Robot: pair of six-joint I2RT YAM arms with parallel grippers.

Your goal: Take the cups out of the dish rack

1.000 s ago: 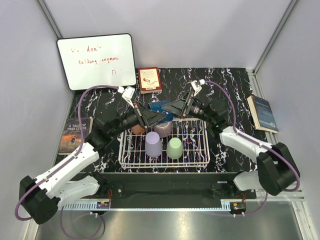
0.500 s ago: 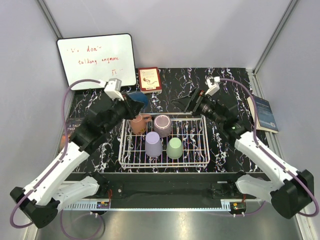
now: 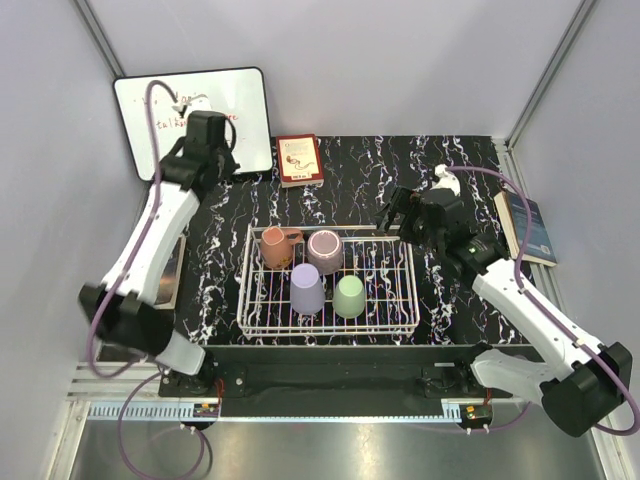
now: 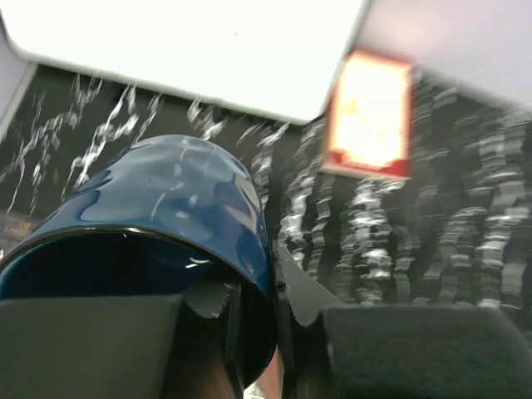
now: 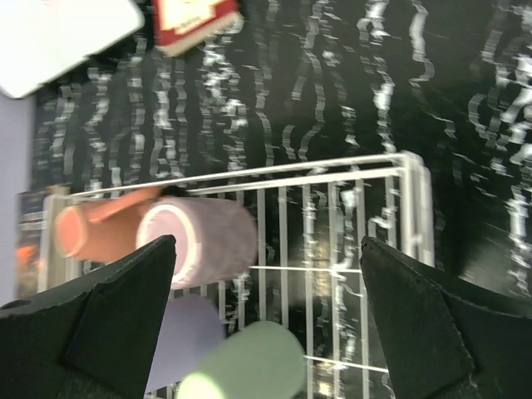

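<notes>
From where I stand, the left gripper [image 4: 256, 337] is up high and pinching the wall of the dark blue cup [image 4: 174, 191], one finger inside the rim and one outside. That cup is clear of the dish rack [image 3: 385, 280], which sits well below and to the right of this hand. Straight ahead of the held cup is the whiteboard [image 3: 250, 110], propped against the back wall with red writing on it. A red-edged book [image 3: 299, 160] lies ahead and to its right.

The right gripper [image 5: 268, 243] hangs spread wide and empty over the rack's far right corner. Below it, toward its left finger, lie the mauve cup [image 3: 326, 250] and, beyond that, a terracotta cup [image 3: 273, 247] that touches it. Nearer the arm bases stand the lavender cup [image 3: 307, 288] and the light green cup [image 3: 349, 296], side by side. The wire under its right finger is bare.

The rack rests on a black table [image 3: 460, 160] veined with white, closed in by pale walls. A blue book [image 3: 527, 227] lies to the right of the right gripper, at the table's edge.
</notes>
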